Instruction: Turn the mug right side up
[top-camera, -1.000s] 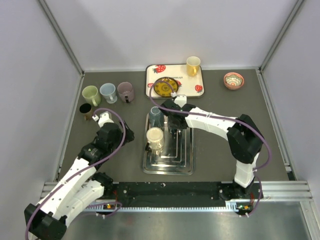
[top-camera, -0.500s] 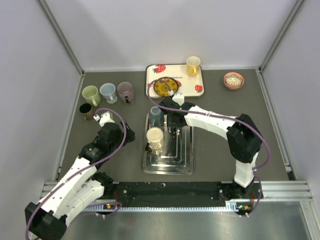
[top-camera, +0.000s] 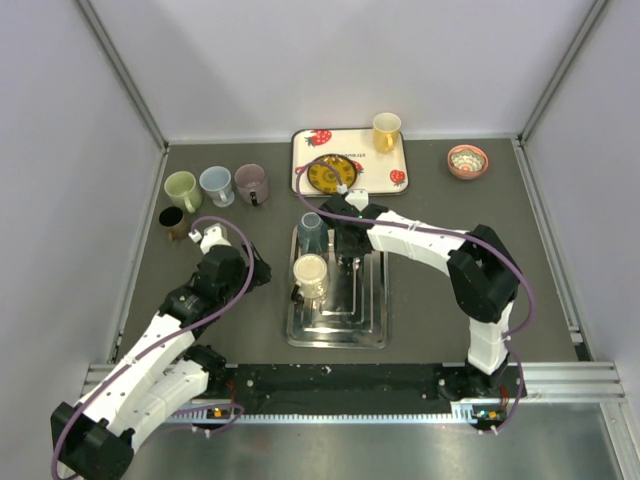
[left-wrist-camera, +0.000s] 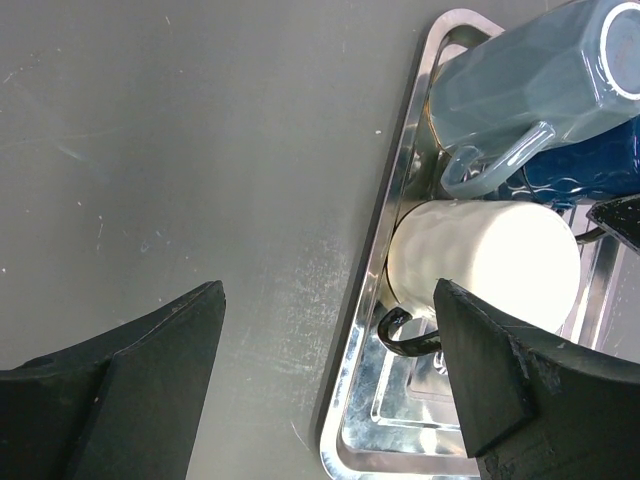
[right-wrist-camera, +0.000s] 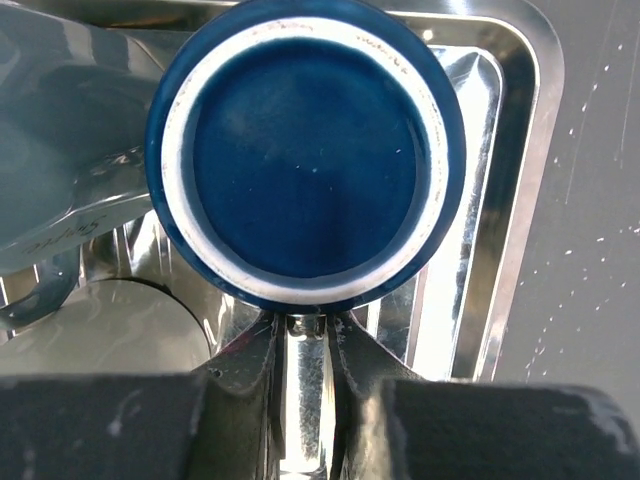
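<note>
1. The dark blue ceramic mug stands upside down, base up, at the far end of the silver metal tray on the dark grey tabletop.
2. The right gripper is pressed nearly together at the mug's side, pinching a narrow glossy piece that looks like its handle.
3. The left gripper is spread wide above the tabletop just left of the tray, holding nothing.
4. A grey-blue mug and a cream mug share the tray.
</note>
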